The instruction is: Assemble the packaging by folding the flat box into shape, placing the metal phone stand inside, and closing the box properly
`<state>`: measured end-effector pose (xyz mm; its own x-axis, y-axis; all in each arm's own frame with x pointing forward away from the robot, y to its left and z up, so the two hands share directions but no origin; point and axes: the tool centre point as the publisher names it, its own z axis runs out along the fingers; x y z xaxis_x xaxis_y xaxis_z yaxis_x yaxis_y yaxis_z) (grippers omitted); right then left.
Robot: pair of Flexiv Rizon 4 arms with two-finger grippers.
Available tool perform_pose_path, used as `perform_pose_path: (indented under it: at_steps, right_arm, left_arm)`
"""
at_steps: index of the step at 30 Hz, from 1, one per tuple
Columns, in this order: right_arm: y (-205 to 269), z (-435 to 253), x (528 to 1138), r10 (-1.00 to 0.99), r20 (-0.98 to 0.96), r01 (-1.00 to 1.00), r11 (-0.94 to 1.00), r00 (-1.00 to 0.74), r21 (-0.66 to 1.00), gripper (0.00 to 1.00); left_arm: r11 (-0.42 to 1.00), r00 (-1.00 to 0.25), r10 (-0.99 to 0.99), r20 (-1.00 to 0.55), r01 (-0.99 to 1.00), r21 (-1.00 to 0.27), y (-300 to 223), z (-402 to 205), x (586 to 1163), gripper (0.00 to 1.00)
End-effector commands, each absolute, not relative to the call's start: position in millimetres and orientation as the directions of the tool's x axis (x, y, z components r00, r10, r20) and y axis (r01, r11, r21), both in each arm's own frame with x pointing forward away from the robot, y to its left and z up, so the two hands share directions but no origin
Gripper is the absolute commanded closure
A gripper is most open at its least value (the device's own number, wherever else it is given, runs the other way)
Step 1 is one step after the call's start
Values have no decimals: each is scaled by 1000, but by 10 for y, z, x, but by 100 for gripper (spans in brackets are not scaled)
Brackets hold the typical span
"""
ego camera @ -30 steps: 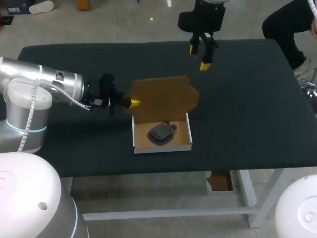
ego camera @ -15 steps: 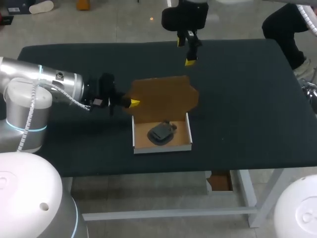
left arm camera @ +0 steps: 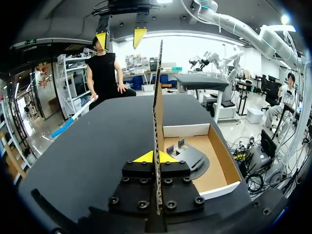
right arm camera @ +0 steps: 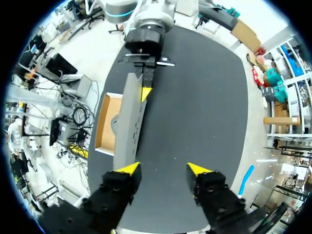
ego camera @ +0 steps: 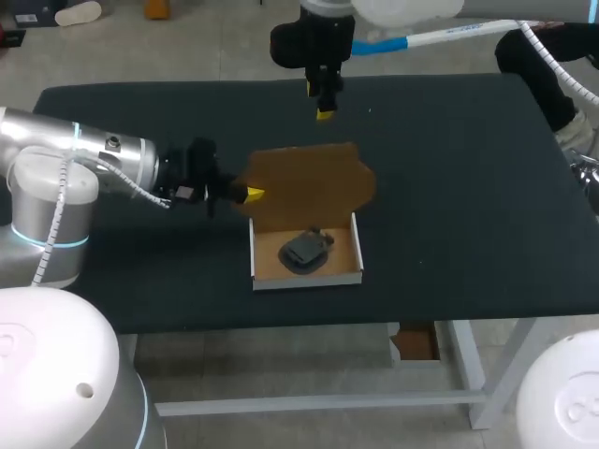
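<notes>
The box (ego camera: 307,278) sits open near the middle of the surface (ego camera: 468,187), brown inside and white outside. The dark metal phone stand (ego camera: 304,251) lies on its floor. The lid (ego camera: 314,182) stands up from the box's far wall, a brown sheet with a notched top edge. My left end effector (ego camera: 251,195) is clamped on the lid's left edge, one yellow tip on each face of the cardboard, with the arm coming in low from the left. My right end effector (right arm camera: 163,169) hangs in the air above the far part of the surface, beyond the lid and apart from it. It points down, its two fingers spread with nothing between them.
</notes>
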<state>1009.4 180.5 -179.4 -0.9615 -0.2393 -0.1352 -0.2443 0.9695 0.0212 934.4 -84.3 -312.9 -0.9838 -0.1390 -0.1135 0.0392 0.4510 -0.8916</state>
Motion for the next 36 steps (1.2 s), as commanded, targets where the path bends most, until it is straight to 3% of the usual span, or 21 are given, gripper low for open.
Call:
perform_pose_path:
  at_steps: [1, 13, 36]
  right_arm:
    - [1905, -1802, 10138, -229, -117, -230, 973, -966, -5, 55]
    - [1996, -1942, 10086, -206, -108, -206, 979, -973, -11, 65]
    - [2067, -2157, 9826, -215, -76, -217, 976, -974, 9, 66]
  left_arm:
    - [450, -984, -139, -114, 40, -892, -846, -3143, 9342, 100]
    - [450, -984, -139, -114, 40, -892, -846, -3143, 9342, 100]
    - [450, -984, -139, -114, 40, -892, -846, -3143, 9342, 100]
